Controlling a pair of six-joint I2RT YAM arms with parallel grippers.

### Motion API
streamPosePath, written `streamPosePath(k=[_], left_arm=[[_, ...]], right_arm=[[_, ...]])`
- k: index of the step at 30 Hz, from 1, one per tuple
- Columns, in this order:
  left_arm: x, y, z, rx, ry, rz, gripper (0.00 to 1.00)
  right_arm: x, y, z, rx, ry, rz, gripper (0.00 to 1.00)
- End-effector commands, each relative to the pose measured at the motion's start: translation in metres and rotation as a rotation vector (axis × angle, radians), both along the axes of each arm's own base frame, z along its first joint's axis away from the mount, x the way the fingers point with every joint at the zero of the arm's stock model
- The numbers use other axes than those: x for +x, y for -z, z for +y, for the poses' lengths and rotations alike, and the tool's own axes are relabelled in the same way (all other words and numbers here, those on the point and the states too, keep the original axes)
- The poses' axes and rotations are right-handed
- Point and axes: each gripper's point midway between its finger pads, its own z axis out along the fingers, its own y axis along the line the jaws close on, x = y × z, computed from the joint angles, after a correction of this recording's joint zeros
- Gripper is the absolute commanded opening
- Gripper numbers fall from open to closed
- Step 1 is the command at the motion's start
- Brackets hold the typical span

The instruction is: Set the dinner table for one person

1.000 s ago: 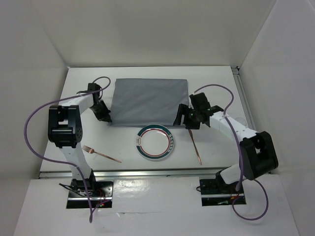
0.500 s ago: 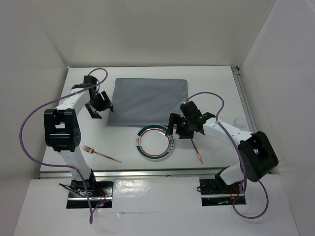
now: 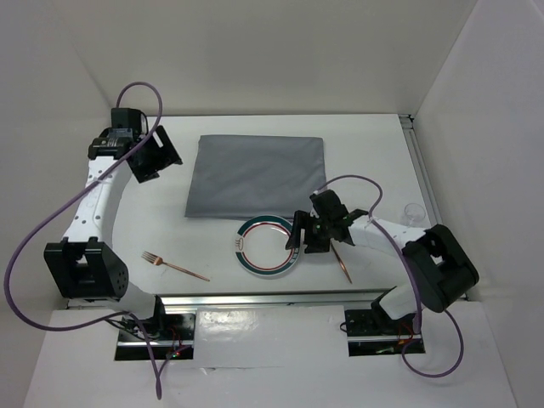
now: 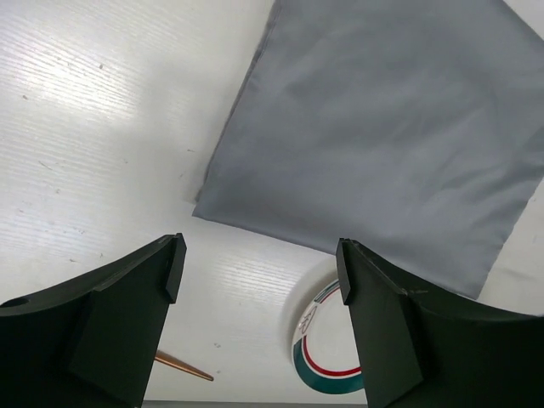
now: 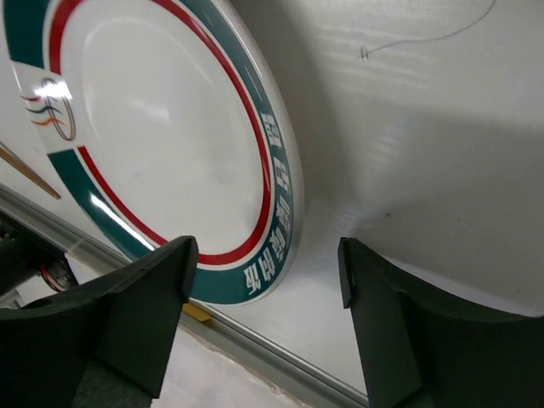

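Observation:
On the white dinner table [image 3: 374, 153] lies a flat grey cloth [image 3: 255, 174], also seen from the left wrist [image 4: 382, 144]. Just below its near edge sits a white plate [image 3: 268, 247] with a green and red rim. My right gripper [image 3: 310, 236] stands open low at the plate's right rim; in the right wrist view the rim of the plate [image 5: 161, 127] lies between the fingers of that gripper [image 5: 268, 272], and nothing is gripped. My left gripper [image 3: 157, 153] hangs open and empty high over the far left, clear of the cloth. A copper fork [image 3: 174, 265] lies at the near left.
A thin copper utensil [image 3: 342, 262] lies right of the plate, partly under my right arm. A small clear glass [image 3: 414, 210] stands at the right edge. White walls enclose the table on three sides. A metal rail [image 5: 280, 357] runs along the near edge.
My left gripper opened, let go of the cloth's left corner, and lifted away to the far left. My right gripper left the cloth's right edge and came down to the plate's right rim.

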Motion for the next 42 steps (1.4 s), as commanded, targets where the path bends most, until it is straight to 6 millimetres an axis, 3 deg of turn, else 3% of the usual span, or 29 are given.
streamPosePath(k=[1,6,8,9,10,12,13,15,20,22,23,25,26,27,29,30,31,32,33,34,36,37,42], left_arm=[[-0.008,-0.014,-0.001,-0.005,0.030,-0.025,0.89],[-0.010,-0.006,-0.006,-0.029,0.038,-0.020,0.88],[-0.012,-0.003,-0.007,-0.037,0.044,-0.012,0.88],[-0.012,-0.003,-0.007,-0.037,0.044,-0.012,0.88],[-0.012,-0.003,-0.007,-0.037,0.044,-0.012,0.88],[-0.012,-0.004,-0.009,-0.044,0.050,-0.012,0.87],[-0.010,-0.008,-0.011,-0.051,0.057,-0.023,0.87],[-0.012,-0.016,-0.013,-0.053,0.072,-0.039,0.87],[-0.010,-0.032,-0.014,-0.055,0.079,-0.090,0.87],[-0.012,-0.036,-0.015,-0.061,0.072,-0.099,0.87],[-0.010,-0.037,-0.014,-0.060,0.072,-0.109,0.87],[-0.010,-0.038,-0.016,-0.068,0.079,-0.109,0.87],[-0.011,-0.035,-0.018,-0.075,0.085,-0.101,0.87],[-0.012,-0.031,-0.018,-0.077,0.085,-0.091,0.86],[-0.015,-0.029,-0.025,-0.115,0.102,-0.082,0.86],[-0.013,-0.031,-0.027,-0.128,0.104,-0.092,0.86],[-0.013,-0.031,-0.027,-0.128,0.104,-0.092,0.85],[-0.012,-0.028,-0.029,-0.136,0.109,-0.083,0.85],[-0.012,-0.028,-0.029,-0.136,0.109,-0.083,0.85],[-0.011,-0.027,-0.026,-0.124,0.099,-0.082,0.85],[-0.010,-0.024,-0.024,-0.111,0.100,-0.074,0.85],[-0.013,-0.019,-0.024,-0.107,0.106,-0.057,0.85],[-0.016,-0.006,-0.022,-0.098,0.106,-0.031,0.85]], right_arm=[[0.002,-0.002,0.015,0.075,-0.034,-0.054,0.76],[0.001,0.007,0.019,0.106,-0.032,-0.050,0.66],[0.001,0.011,0.020,0.109,-0.025,-0.046,0.56],[0.001,0.011,0.020,0.109,-0.025,-0.046,0.48],[0.003,0.013,0.018,0.097,-0.004,-0.051,0.28],[0.007,0.006,0.010,0.048,0.029,-0.056,0.03],[0.015,0.003,0.001,-0.001,0.067,-0.079,0.00],[0.020,-0.024,-0.004,-0.032,0.058,-0.132,0.00],[0.044,-0.114,0.004,0.023,0.020,-0.329,0.00],[0.060,-0.127,0.004,0.011,0.029,-0.354,0.00],[0.078,-0.148,0.005,0.030,0.054,-0.392,0.00],[0.100,-0.142,0.008,0.024,0.072,-0.371,0.00],[0.120,-0.159,0.007,0.042,0.090,-0.409,0.00],[0.134,-0.147,0.010,0.033,0.093,-0.383,0.00],[0.158,-0.146,0.013,0.060,0.140,-0.362,0.00],[0.179,-0.162,0.013,0.086,0.166,-0.385,0.00],[0.192,-0.141,0.016,0.075,0.175,-0.337,0.00],[0.201,-0.139,0.021,0.081,0.186,-0.328,0.00],[0.216,-0.149,0.023,0.110,0.197,-0.338,0.00],[0.227,-0.128,0.023,0.103,0.211,-0.292,0.00],[0.242,-0.128,0.029,0.142,0.222,-0.277,0.00],[0.249,-0.109,0.026,0.138,0.226,-0.252,0.00],[0.254,-0.081,0.029,0.240,0.238,-0.163,0.00]])
